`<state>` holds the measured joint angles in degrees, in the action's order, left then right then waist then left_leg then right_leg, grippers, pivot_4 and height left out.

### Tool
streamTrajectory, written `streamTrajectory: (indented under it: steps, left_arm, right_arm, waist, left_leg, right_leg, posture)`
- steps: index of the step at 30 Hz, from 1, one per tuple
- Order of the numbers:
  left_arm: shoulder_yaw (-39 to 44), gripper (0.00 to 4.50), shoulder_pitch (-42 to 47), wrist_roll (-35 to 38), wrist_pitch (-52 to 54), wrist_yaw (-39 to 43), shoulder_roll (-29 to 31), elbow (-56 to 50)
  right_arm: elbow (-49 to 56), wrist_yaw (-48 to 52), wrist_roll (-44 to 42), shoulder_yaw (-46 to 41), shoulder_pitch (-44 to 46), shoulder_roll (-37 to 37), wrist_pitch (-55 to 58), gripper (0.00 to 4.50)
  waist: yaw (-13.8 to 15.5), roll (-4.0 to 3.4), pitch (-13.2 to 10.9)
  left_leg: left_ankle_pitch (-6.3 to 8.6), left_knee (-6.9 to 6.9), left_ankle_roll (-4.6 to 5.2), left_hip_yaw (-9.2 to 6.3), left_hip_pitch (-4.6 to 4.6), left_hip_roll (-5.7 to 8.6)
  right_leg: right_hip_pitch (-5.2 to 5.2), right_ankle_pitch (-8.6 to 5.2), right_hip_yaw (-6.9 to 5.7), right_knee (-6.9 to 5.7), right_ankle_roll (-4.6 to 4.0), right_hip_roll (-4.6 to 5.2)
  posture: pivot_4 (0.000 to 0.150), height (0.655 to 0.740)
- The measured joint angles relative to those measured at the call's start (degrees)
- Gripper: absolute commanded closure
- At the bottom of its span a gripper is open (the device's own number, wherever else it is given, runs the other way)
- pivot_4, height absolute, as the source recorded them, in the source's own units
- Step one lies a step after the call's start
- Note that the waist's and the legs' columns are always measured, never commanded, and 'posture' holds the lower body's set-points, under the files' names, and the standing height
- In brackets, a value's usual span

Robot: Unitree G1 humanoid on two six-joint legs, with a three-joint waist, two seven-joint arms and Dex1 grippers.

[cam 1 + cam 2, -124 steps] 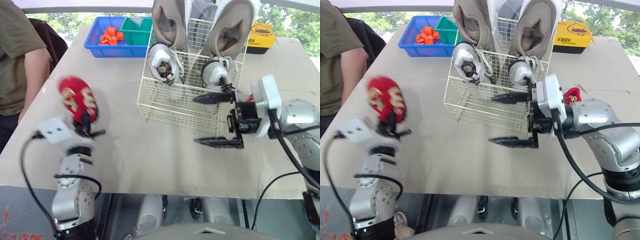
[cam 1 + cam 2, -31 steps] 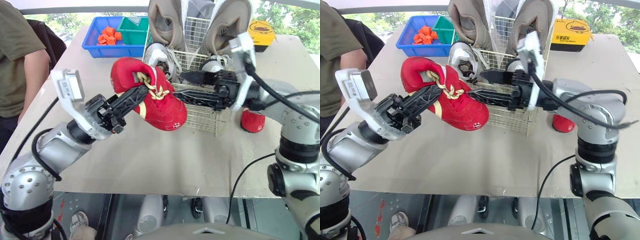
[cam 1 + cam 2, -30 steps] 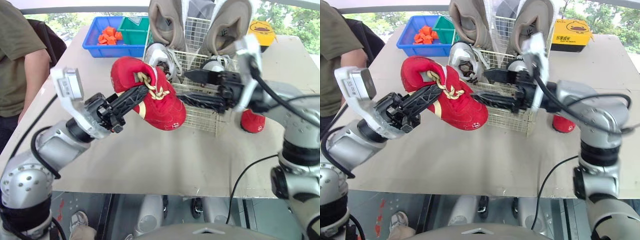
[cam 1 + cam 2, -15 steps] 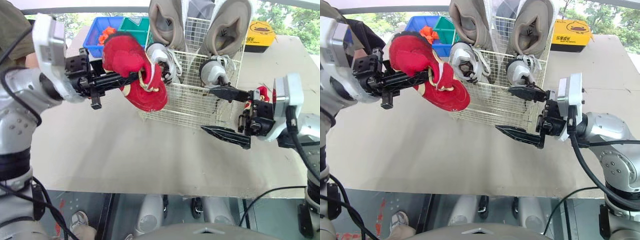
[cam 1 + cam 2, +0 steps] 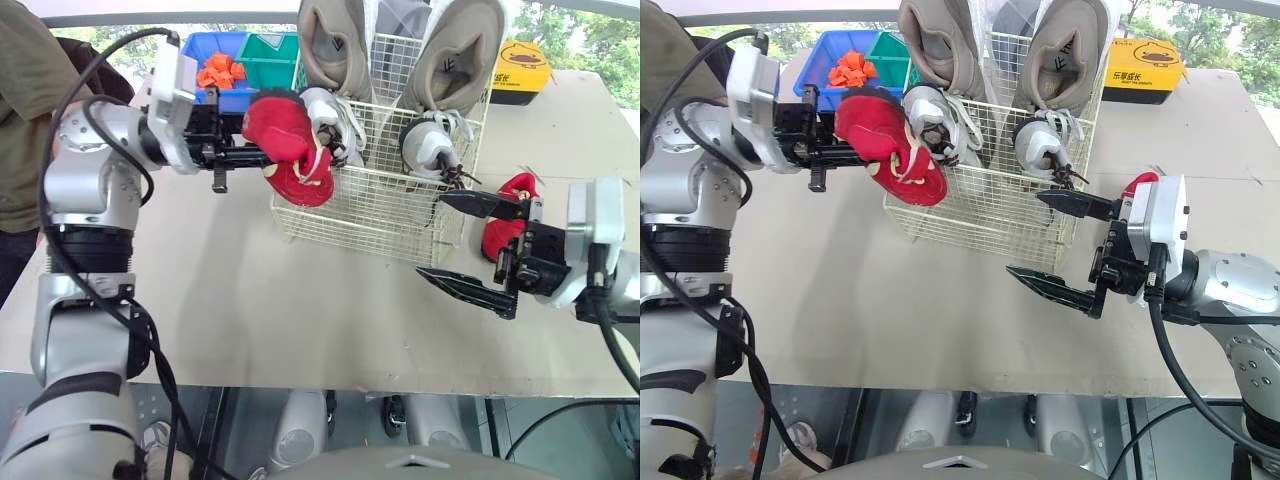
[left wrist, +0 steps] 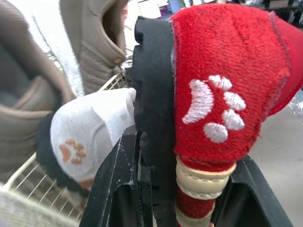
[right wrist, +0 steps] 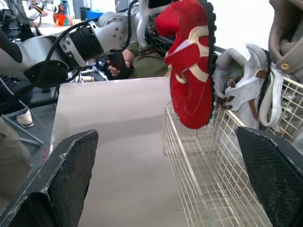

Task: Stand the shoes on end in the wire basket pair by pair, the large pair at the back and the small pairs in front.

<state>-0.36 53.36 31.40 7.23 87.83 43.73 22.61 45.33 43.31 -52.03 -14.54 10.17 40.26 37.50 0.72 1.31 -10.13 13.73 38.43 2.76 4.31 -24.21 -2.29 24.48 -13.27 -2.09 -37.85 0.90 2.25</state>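
Tan table point(image 5: 250, 300): left gripper point(image 5: 258, 156), arm stretched level, clamps red shoe point(image 5: 288, 150) at wire basket point(image 5: 370, 215) rim; fingertips hidden. Right gripper point(image 5: 430, 234) gapes wide, empty.

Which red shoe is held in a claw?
The red shoe over the wire basket's left front corner, gripped by the left claw. The other red shoe lies on the table by the basket's right side.

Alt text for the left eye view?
Left gripper holds a red shoe at the left edge of the wire basket, which holds two tan shoes and two white shoes. Right gripper, open, hovers by a second red shoe.
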Motion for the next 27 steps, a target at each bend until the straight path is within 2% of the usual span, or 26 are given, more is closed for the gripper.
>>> streamTrajectory:
  steps: [7, 9, 11, 14, 15, 20, 24, 27]
  left_arm:
    - [-2.49, 3.49, 0.66, -6.70, -5.45, 2.80, -4.24, 6.92]
    - [-2.66, 2.46, 0.06, -8.11, -5.49, 2.94, -4.68, 8.03]
    - [-2.55, 1.62, -0.56, -8.73, -5.11, 3.06, -4.62, 7.97]
    - [-1.64, 0.17, -2.77, -7.71, -1.09, 3.08, -3.10, 4.49]
    - [-1.17, 0.05, -3.33, -7.27, 0.34, 2.92, -2.61, 3.41]
    - [5.26, 0.05, -10.49, -0.93, 13.97, -2.71, 2.75, -9.63]
    - [14.20, 0.05, -22.43, 6.64, 25.87, -13.24, 3.82, -24.10]
    - [20.71, 0.05, -32.65, 11.69, 31.88, -22.74, 1.89, -35.11]
  right_arm:
    - [0.85, -1.63, -0.22, 0.08, -0.18, 0.69, -0.40, 0.00]
    - [0.87, -1.83, -0.34, 0.09, -0.30, 1.17, -0.40, 0.00]
    - [0.87, -1.95, -0.49, 0.09, -1.01, 1.81, -0.39, 0.00]
    - [0.80, -1.87, -0.75, 0.07, -2.20, 2.43, -0.39, 0.00]
    - [0.78, -1.78, -0.76, 0.07, -2.42, 2.52, -0.39, 0.00]
    - [-0.62, -0.61, -0.28, -0.06, -4.28, 3.18, -1.52, 0.00]
    - [-2.47, 1.09, 1.68, -0.16, -6.98, 3.83, -3.12, 0.00]
    - [-5.57, 1.21, 4.12, -1.34, -9.14, 3.82, -4.52, 0.00]
  waist:
    - [0.05, 0.01, 0.00]
    - [0.02, 0.01, 0.00]
    - [-0.02, 0.01, 0.00]
    - [-0.12, 0.01, 0.00]
    - [-0.10, 0.01, 0.00]
    - [-0.32, 0.01, 0.00]
    - [-0.25, 0.03, 0.02]
    - [-0.07, 0.05, 0.02]
  left_leg:
    - [0.00, 0.04, 0.01, -0.03, -0.02, 0.00]
    - [0.00, 0.04, 0.01, -0.05, -0.04, -0.02]
    - [0.00, 0.04, 0.01, -0.05, -0.05, -0.04]
    - [0.00, 0.04, 0.01, -0.06, -0.04, -0.09]
    - [0.00, 0.05, 0.01, -0.07, -0.04, -0.10]
    - [0.00, 0.05, 0.01, -0.06, 0.01, -0.15]
    - [-0.01, 0.04, -0.01, -0.07, 0.03, -0.18]
    - [-0.01, 0.05, -0.02, -0.06, 0.07, -0.17]
  right_leg:
    - [0.00, 0.00, -0.01, -0.02, 0.00, -0.01]
    - [0.00, 0.00, -0.02, -0.02, 0.00, -0.01]
    - [0.01, 0.00, -0.01, -0.01, 0.00, -0.01]
    - [0.02, 0.00, 0.01, -0.03, 0.01, -0.02]
    - [0.02, 0.00, 0.02, -0.05, 0.01, -0.02]
    - [0.00, -0.01, 0.21, -0.07, 0.02, 0.00]
    - [-0.02, -0.02, 0.20, -0.07, 0.04, 0.05]
    - [-0.05, -0.02, 0.20, -0.08, 0.04, 0.23]
  posture:
    - [0.150, 0.7400]
    - [0.150, 0.7400]
    - [0.150, 0.7400]
    - [0.150, 0.7400]
    - [0.150, 0.7400]
    - [0.150, 0.7400]
    - [0.150, 0.7400]
    - [0.150, 0.7400]
